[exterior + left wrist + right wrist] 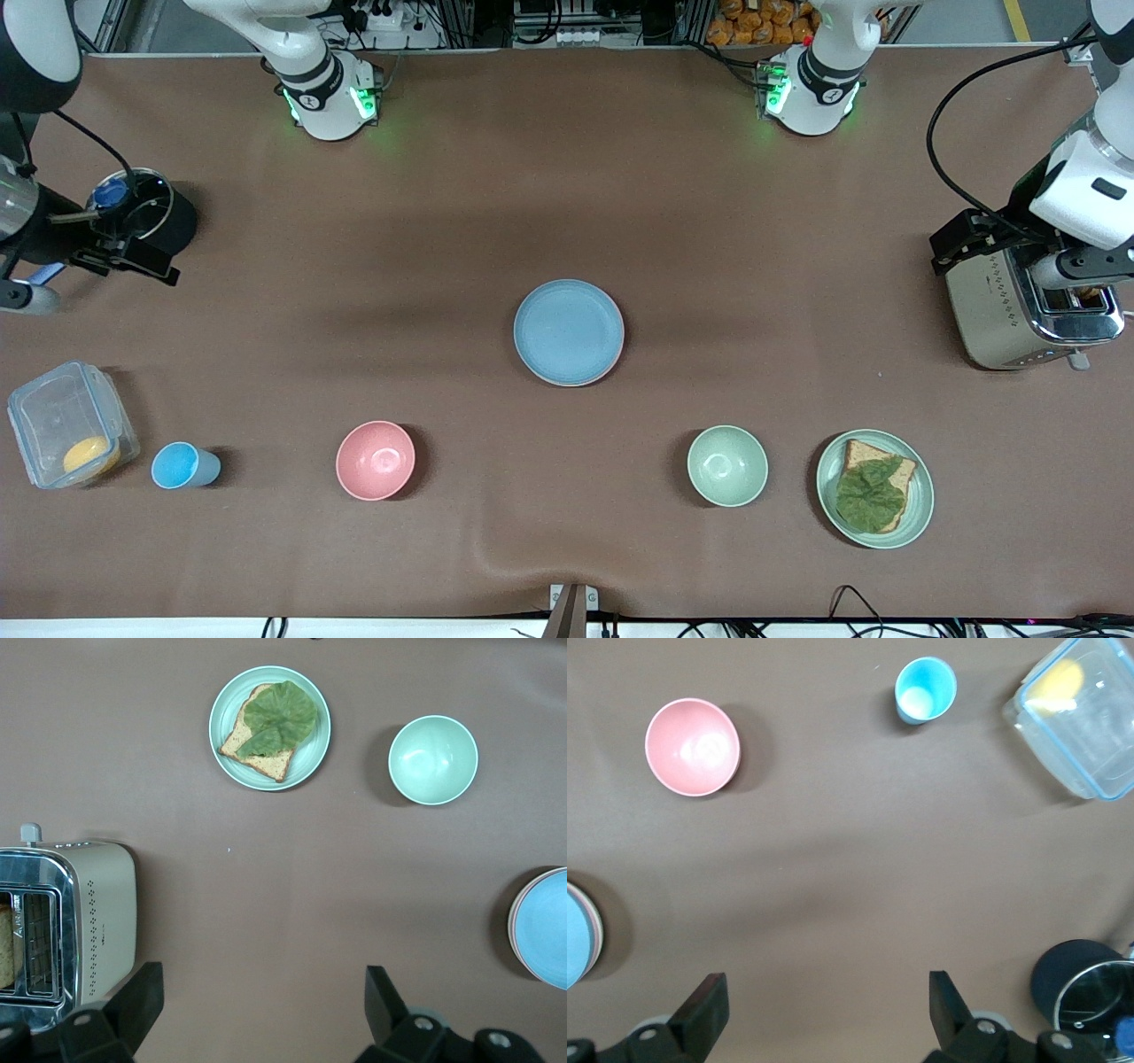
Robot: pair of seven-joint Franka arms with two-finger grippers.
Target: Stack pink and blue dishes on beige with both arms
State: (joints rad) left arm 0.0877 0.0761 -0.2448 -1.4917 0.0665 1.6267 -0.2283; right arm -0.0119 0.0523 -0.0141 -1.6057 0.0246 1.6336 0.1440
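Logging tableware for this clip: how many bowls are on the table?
2. The pink bowl sits toward the right arm's end, beside the blue cup. The green bowl sits toward the left arm's end, beside the green plate with toast. None appear hidden.

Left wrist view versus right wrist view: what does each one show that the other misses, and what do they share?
Only the left wrist view shows the toaster, the green plate with toast and a leaf, the green bowl, and the open left gripper over bare table beside the toaster.

Only the right wrist view shows the pink bowl, the blue cup, the clear box, the dark pot, and the open right gripper over bare table beside the pot.

Both catch an edge of the plate stack, blue plate on top.
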